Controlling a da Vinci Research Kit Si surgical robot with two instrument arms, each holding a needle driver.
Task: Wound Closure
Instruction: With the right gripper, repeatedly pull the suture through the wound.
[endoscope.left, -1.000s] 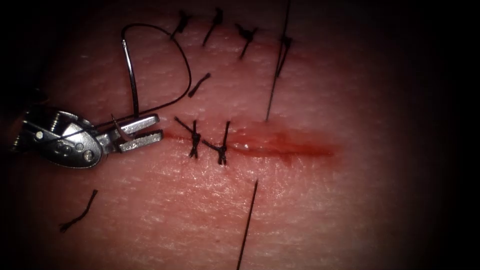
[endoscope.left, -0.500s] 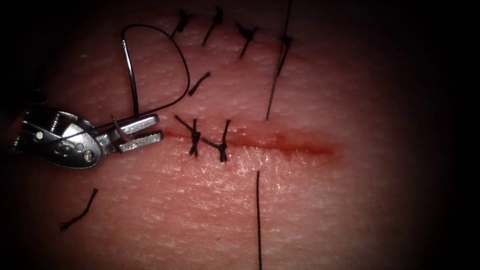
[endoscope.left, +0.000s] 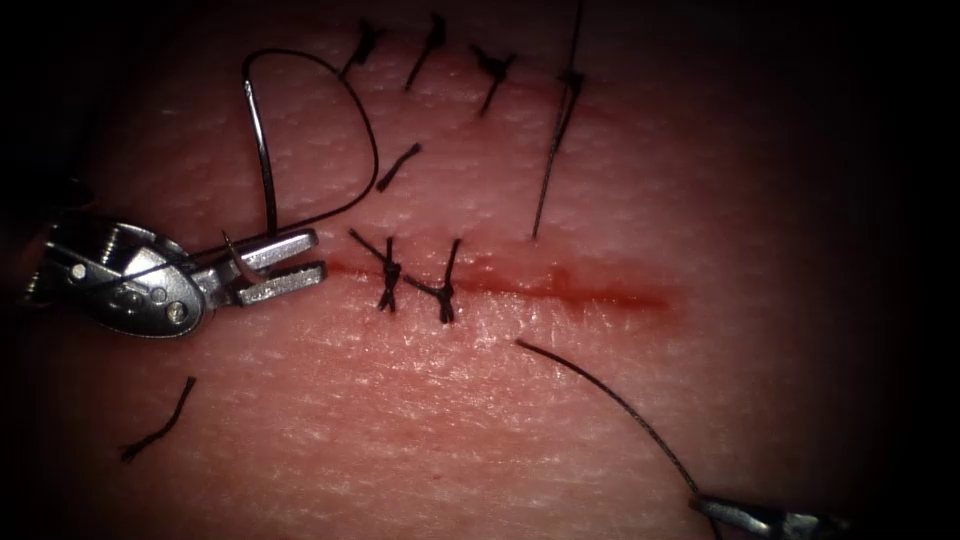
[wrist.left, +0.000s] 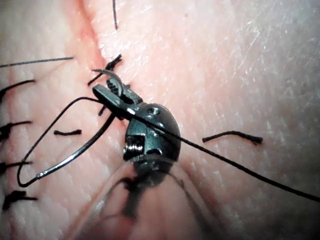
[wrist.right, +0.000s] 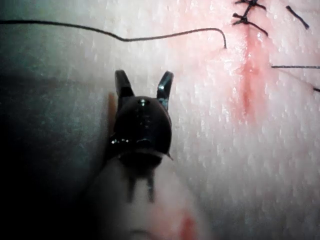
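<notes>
left gripper (endoscope.left: 300, 256): your left tool sits at the left end of the cut, with its jaws closed on the needle near the pointed end. in the left wrist view (wrist.left: 111, 95) the short tip pokes out just past the jaws.
needle (endoscope.left: 262, 165): it rises from your left gripper and curves away over the skin above it; it lies on the tissue, not in it. in the left wrist view (wrist.left: 75, 154) the long body sweeps back beside the tool to the swaged end.
thread (endoscope.left: 350, 110): from the needle's far end it loops round and runs back across your left tool's body. another stretch (endoscope.left: 610, 400) leaves the skin just below the cut and arcs to your right gripper.
right gripper (wrist.right: 144, 82): in the right wrist view your right tool's jaws stand apart, holding nothing; the thread (wrist.right: 150, 36) lies beyond the tips. in the endoscope view (endoscope.left: 770, 518) the tool sits well right of and below your left gripper.
cut (endoscope.left: 560, 285): it runs rightward from your left gripper's tips, red fluid (endoscope.left: 600, 292) along its open part.
stitches (endoscope.left: 415, 285): two knotted ones cross the cut just right of your left gripper.
cut ends of thread (endoscope.left: 158, 425): one lies below your left tool, another (endoscope.left: 398, 167) above the stitches.
tissue (endoscope.left: 400, 430): pale skin under both tools.
</notes>
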